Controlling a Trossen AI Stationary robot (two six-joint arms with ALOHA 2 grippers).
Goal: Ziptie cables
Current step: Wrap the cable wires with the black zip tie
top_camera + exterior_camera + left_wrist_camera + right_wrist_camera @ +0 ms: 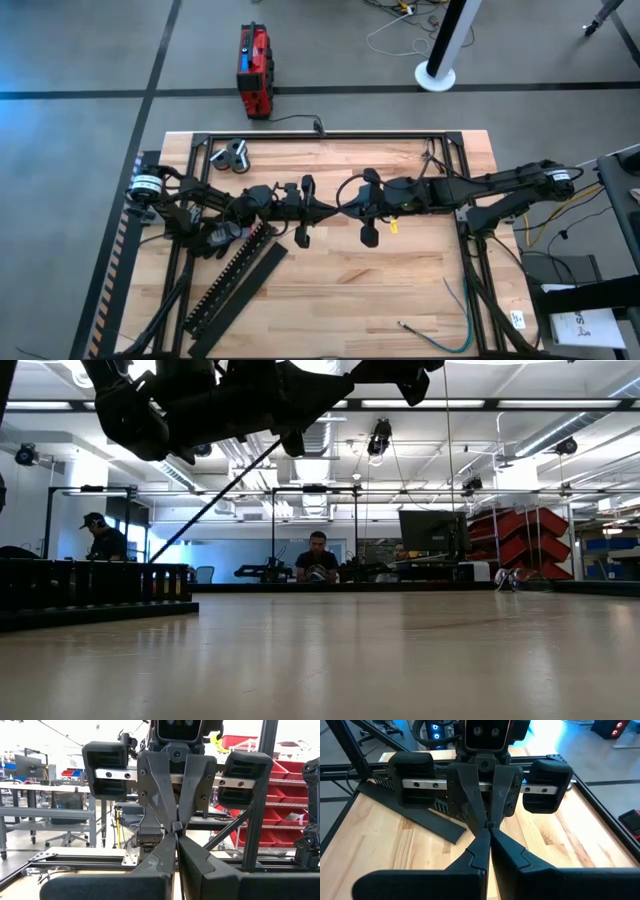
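Note:
Both grippers hang well above the middle of the table and face each other tip to tip. My left gripper is shut and points toward the table's right edge. My right gripper is shut and points toward the left edge. A small dark bit shows where the tips meet; what it is I cannot tell. The cables, thin green, blue and dark wires, lie loose on the tabletop near its front right corner, far from both grippers. My left gripper's shut fingers come level from the table's left side and meet the right gripper's tips. Whether they pinch the small dark bit I cannot tell. My right gripper's shut fingers come level from the table's right side to the same point. Whether they hold anything there I cannot tell.
A black comb-toothed duct and its flat lid lie slanting at the front left. A pair of black, round-ended objects sits at the far left. A black frame borders the table. A red box stands on the floor. People sit beyond the table.

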